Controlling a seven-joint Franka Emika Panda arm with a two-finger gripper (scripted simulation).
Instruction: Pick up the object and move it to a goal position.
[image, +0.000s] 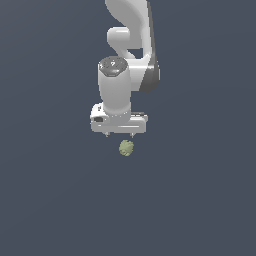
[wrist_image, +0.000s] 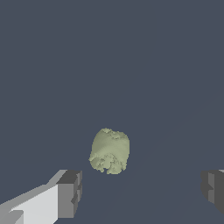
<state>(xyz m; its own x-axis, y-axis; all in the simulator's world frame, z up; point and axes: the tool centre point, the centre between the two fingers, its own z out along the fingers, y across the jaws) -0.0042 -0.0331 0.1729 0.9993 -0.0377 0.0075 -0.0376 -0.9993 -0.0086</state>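
The object (image: 126, 148) is a small, lumpy olive-green blob lying on the dark grey surface. My white gripper (image: 119, 134) hangs just above it, a little toward the exterior view's left, with only its two short fingertips showing below the hand. In the wrist view the object (wrist_image: 110, 151) lies beyond the line between the two fingers (wrist_image: 70, 194), which stand wide apart with nothing between them. The gripper (wrist_image: 142, 192) is open and does not touch the object.
A uniform dark grey surface (image: 200, 200) fills both views. The arm's white links (image: 130, 35) rise above the gripper. No other objects or goal marker show.
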